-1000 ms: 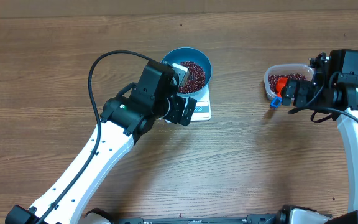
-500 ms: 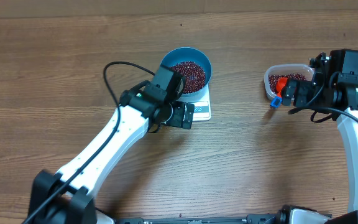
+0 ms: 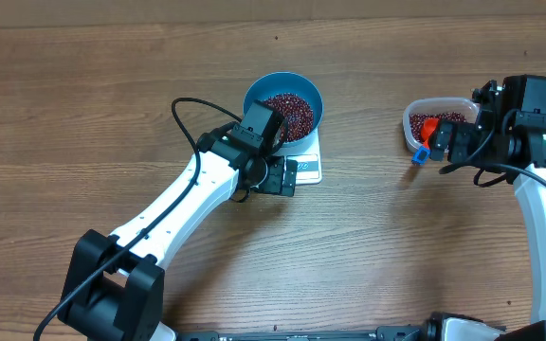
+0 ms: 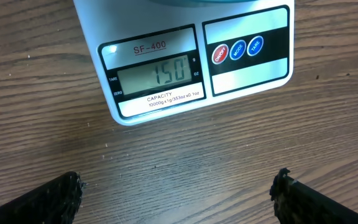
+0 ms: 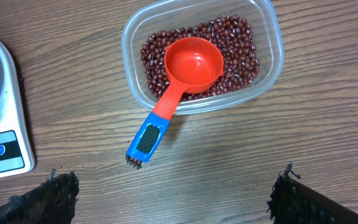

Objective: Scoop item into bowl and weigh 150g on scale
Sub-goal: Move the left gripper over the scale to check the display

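The left arm [image 3: 173,223] reaches diagonally from the near bench [image 3: 396,256] edge toward the scale [image 3: 308,169]. The left fingers [image 4: 48,199] are spread wide and grip nothing, poised over the bench just in front of the display, which reads 150. The right arm [image 3: 543,218] runs up the right side. The right fingers [image 5: 55,196] are likewise fully apart and empty, above the clear container [image 5: 131,43]. The container holds beans [image 5: 235,43] and an orange scoop [image 5: 192,65] whose blue handle overhangs the rim. The blue bowl [image 3: 317,95] stands on the scale, loaded with beans.
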`<state>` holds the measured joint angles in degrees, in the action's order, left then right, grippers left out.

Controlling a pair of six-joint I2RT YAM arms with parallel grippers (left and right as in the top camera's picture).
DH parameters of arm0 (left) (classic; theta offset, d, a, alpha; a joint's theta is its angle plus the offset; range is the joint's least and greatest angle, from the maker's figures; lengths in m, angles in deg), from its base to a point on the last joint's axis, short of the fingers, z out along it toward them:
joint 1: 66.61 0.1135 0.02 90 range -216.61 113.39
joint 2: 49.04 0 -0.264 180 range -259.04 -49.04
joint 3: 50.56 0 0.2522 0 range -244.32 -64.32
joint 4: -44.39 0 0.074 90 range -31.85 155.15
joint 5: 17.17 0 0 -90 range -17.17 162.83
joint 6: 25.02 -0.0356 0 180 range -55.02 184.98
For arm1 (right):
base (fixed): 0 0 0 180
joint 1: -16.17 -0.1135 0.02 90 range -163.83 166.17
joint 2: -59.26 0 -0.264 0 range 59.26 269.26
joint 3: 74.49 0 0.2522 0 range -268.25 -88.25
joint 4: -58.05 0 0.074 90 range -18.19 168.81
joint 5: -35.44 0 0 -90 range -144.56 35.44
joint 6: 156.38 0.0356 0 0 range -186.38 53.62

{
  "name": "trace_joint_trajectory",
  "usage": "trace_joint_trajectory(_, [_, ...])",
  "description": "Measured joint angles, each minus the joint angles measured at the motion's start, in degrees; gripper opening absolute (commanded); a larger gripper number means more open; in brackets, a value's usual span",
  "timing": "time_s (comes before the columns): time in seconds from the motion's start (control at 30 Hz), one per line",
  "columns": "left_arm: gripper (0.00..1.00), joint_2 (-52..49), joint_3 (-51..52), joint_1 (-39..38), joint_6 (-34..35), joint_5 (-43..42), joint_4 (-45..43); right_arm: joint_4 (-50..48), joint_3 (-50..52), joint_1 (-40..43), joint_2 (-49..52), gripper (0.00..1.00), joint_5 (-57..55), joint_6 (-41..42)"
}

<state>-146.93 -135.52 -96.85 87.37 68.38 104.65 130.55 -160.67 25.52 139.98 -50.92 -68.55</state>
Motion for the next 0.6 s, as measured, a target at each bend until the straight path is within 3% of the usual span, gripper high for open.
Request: trace_joint_trajectory(0.6, [1.0, 0.0, 0.0, 0.0, 0.0, 0.8, 0.0, 0.0, 0.0, 0.0, 0.0, 1.0, 0.0, 0.0])
